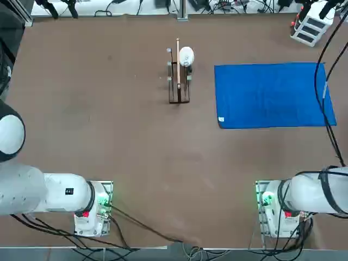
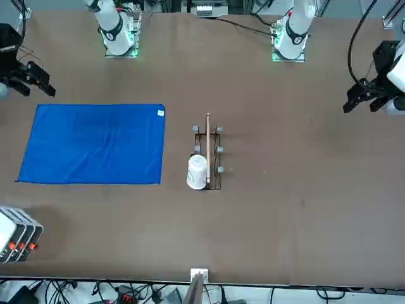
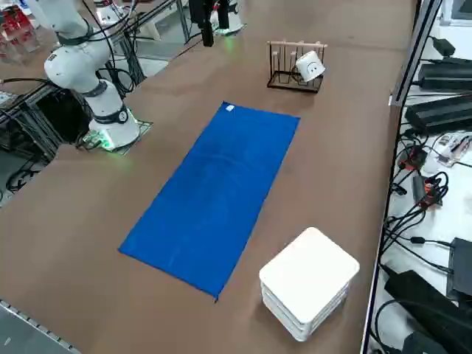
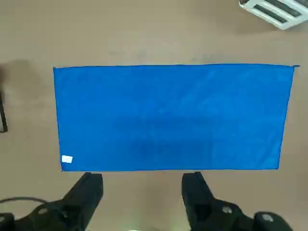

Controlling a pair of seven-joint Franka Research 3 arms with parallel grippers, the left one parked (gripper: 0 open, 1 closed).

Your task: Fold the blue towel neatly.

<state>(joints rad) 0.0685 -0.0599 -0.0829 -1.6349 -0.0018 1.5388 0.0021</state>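
Note:
The blue towel (image 1: 272, 95) lies spread flat as a rectangle on the brown table, on the right arm's side (image 2: 95, 144) (image 3: 214, 192). A small white tag (image 1: 221, 119) marks the corner nearest the table's middle and the robot. In the right wrist view the whole towel (image 4: 171, 118) shows from above. My right gripper (image 4: 142, 190) hangs high over the towel's long near edge, open, with nothing between its fingers (image 4: 86, 192) and touching nothing.
A small wooden rack (image 1: 178, 81) with a white mug (image 1: 186, 55) stands at mid-table, left of the towel. A white box (image 3: 308, 284) sits past the towel's far long edge, near the table's right corner. Cables run along the table's edges.

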